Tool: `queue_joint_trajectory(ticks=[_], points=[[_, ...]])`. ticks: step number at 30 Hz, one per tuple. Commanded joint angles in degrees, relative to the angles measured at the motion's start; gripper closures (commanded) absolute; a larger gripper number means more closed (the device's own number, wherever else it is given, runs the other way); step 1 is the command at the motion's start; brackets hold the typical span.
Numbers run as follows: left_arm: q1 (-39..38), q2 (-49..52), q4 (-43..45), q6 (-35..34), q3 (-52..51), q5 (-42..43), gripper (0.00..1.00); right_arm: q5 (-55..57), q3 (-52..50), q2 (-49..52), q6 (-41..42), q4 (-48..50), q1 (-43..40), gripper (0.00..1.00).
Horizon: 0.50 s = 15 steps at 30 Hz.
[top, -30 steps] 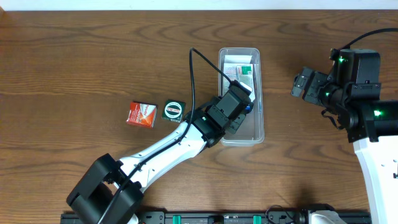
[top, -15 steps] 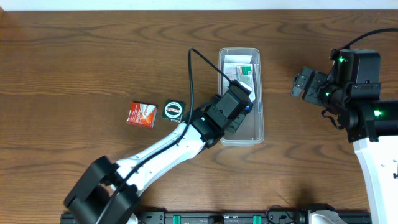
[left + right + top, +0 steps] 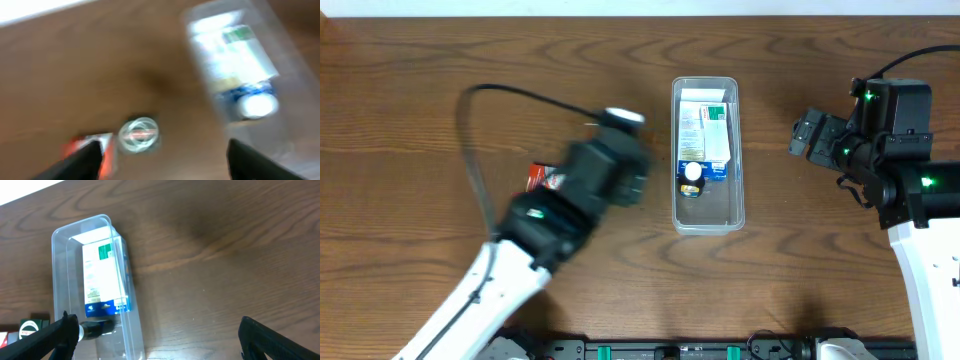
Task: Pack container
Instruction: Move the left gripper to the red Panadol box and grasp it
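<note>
Left tool gaping wide, empty. Its view is blurred, over bare desk left of the container. Below it a square green box, red box just beside. Right tool likewise spread wide, holding nothing, well right of the container. The container sits mid-desk, long axis front to back. Inside it are a white box with green and blue print and a small white-capped thing at the box's near end.

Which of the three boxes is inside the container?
The white-and-green box, lying inside the container; the red box sits out on the table.
</note>
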Motion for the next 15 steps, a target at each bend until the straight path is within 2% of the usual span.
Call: queue_joint_trajectory(ticks=[1,2,4,6,8,11,15], points=[[10.67,1.33,-5.05,-1.51,0.20,-0.31,0.04,-0.22,0.79,-0.31,0.31,-0.04,-0.37,0.01],[14.47,2.40,-6.12,-1.14,0.20,1.70,0.00,-0.22,0.79,-0.31,0.31,-0.04,-0.37,0.01],[20.44,4.74,-6.49,1.70,0.20,7.65,0.02,-0.22,0.79,-0.31,0.31,-0.04,-0.37,0.01],[26.14,8.09,-6.29,7.26,0.20,17.05,0.02,-0.22,0.79,-0.31,0.31,-0.04,-0.37,0.01],[30.03,11.65,-6.29,10.45,0.20,22.18,0.02,-0.22,0.79,-0.31,0.31,-0.04,-0.37,0.01],[33.53,17.00,-5.79,12.13,0.20,23.12,0.02,-0.22,0.79,-0.31,0.31,-0.04,-0.37,0.01],[34.45,23.15,-5.16,15.98,0.20,23.10,0.02,-0.22,0.79,-0.31,0.31,-0.04,-0.37,0.01]])
